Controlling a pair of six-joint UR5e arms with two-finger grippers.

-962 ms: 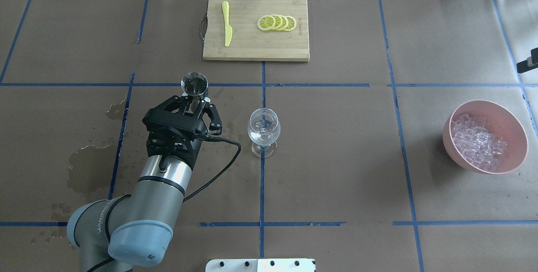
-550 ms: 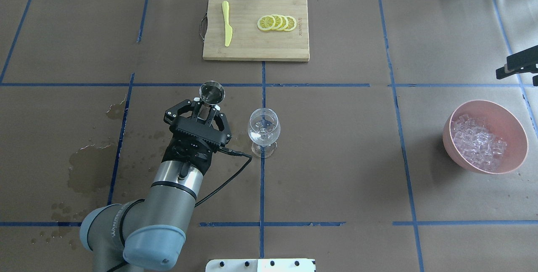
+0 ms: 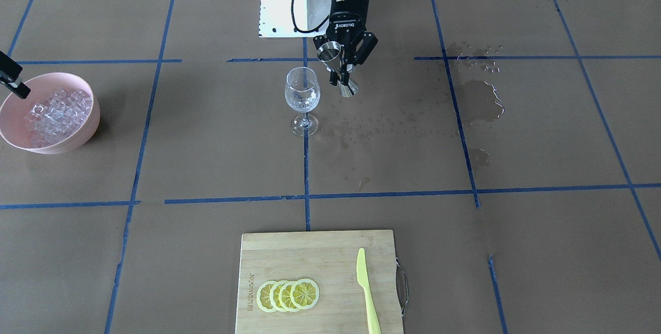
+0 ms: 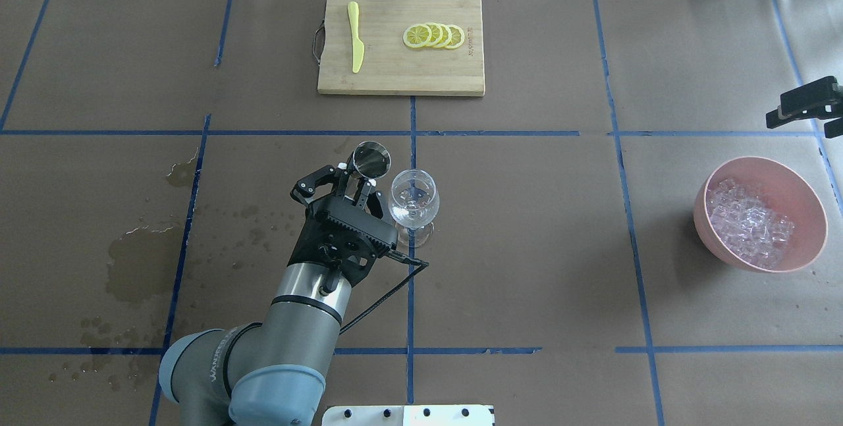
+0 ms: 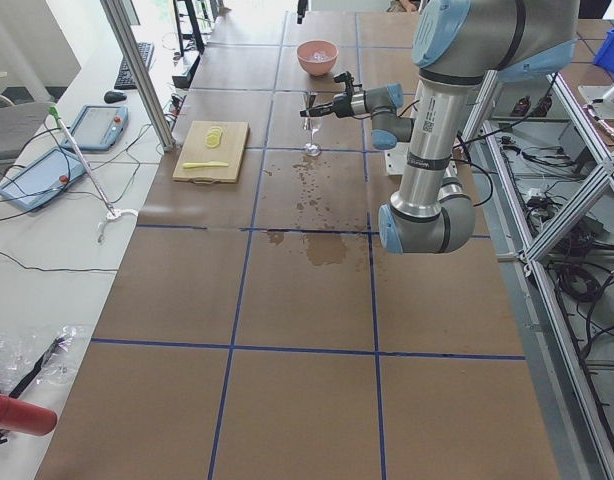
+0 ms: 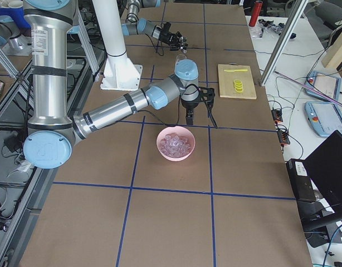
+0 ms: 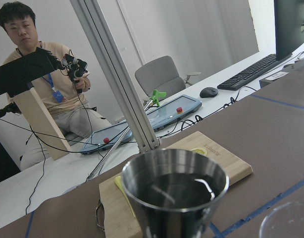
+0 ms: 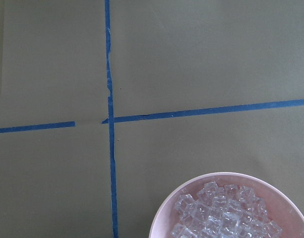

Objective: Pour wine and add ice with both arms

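Note:
My left gripper (image 4: 359,182) is shut on a steel jigger (image 4: 371,157) and holds it above the table, just left of the wine glass (image 4: 413,205). The jigger is roughly upright, slightly tilted in the front-facing view (image 3: 335,68). Clear wine (image 7: 174,191) lies in its cup. The glass (image 3: 302,99) stands upright and holds some clear liquid. Ice cubes (image 4: 751,218) fill a pink bowl (image 4: 807,199) at the right. My right gripper (image 6: 200,119) hangs open and empty above the table just beyond the bowl, partly cut off at the overhead view's right edge (image 4: 800,120).
A wooden cutting board (image 4: 395,77) at the far middle holds lemon slices (image 4: 435,35) and a yellow knife (image 4: 355,37). Wet stains (image 4: 141,261) mark the brown paper at the left. The white robot base (image 4: 408,415) is at the near edge.
My left gripper has carried the jigger to the right, from well left of the glass to right beside it. My right gripper has come further into view at the right edge.

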